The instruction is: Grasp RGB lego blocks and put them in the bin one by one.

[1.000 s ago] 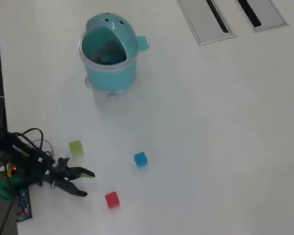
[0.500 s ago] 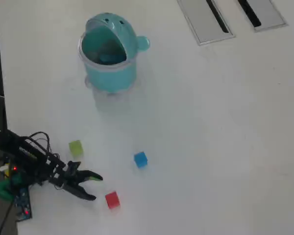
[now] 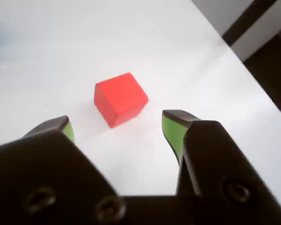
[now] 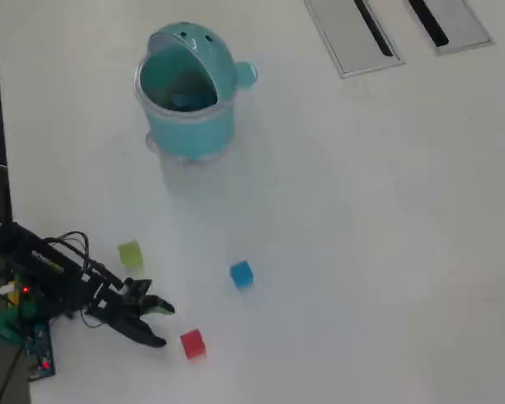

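While the arm reaches out low over the white table [image 4: 362,252], I see its gripper [image 4: 162,324] with jaws spread apart and nothing between them. In the wrist view the gripper [image 3: 117,133] shows two green-padded fingertips [image 3: 172,131] on either side of a gap, and the red block [image 3: 120,98] sits on the table just ahead of that gap, tilted so one corner points toward the jaws. It is not touching either tip.

I take the red block [image 4: 193,343] as my landmark in the overhead view. The gripper lies just to its left, tips pointing toward it, close but apart. The blue block [image 4: 241,274] sits up and to the right of the red one, near it. The yellow-green block [image 4: 130,254] sits up and to the left of the red one, above the arm's wrist and clear of it. All three blocks rest on the bare table, none in the bin.

The teal bin [image 4: 187,88] stands well above the red block, far toward the top of the overhead view, upright, with its domed hood at the back and its opening facing down the picture. Its small knob sticks out on the right. Two grey slotted panels [image 4: 353,34] lie far up and to the right of the red block, at the top edge.
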Robot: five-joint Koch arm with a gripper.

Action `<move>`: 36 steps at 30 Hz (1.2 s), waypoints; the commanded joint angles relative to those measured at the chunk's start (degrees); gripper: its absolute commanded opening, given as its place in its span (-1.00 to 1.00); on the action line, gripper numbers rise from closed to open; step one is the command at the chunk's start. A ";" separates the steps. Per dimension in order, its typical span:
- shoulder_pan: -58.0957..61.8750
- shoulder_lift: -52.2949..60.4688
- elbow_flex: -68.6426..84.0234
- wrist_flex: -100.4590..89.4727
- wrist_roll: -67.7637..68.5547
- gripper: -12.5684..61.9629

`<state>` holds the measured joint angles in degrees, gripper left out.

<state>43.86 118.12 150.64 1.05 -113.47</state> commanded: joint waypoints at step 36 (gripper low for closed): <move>0.97 -20.04 -47.29 50.36 -14.33 0.30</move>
<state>45.44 95.71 107.49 50.45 -128.14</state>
